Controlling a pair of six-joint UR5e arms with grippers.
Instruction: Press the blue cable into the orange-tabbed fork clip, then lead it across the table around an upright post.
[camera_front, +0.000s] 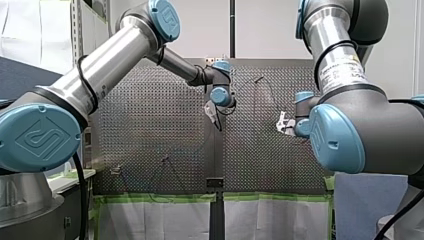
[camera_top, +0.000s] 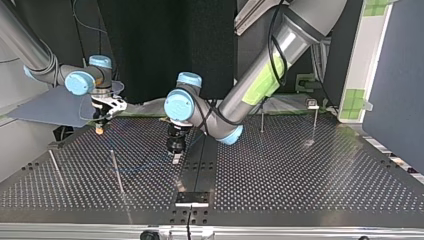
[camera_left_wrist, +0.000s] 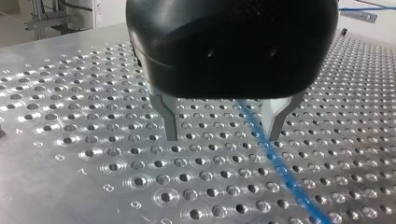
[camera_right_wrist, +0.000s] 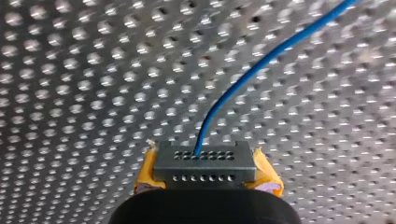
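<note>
Left wrist view: my left arm's black gripper (camera_left_wrist: 222, 137) has its metal fingers (camera_left_wrist: 169, 119) spread above the perforated metal bench (camera_left_wrist: 93, 140), and the thin blue cable (camera_left_wrist: 280, 163) runs between them, close beside one finger and not pinched. Right wrist view: my right arm's gripper (camera_right_wrist: 204, 173) has its yellow pads (camera_right_wrist: 145, 175) pressed onto a dark grey block with rows of small holes (camera_right_wrist: 205, 161), out of which the cable runs ahead over the bench. Top view: the two grippers hang well apart; cable too faint to trace.
</note>
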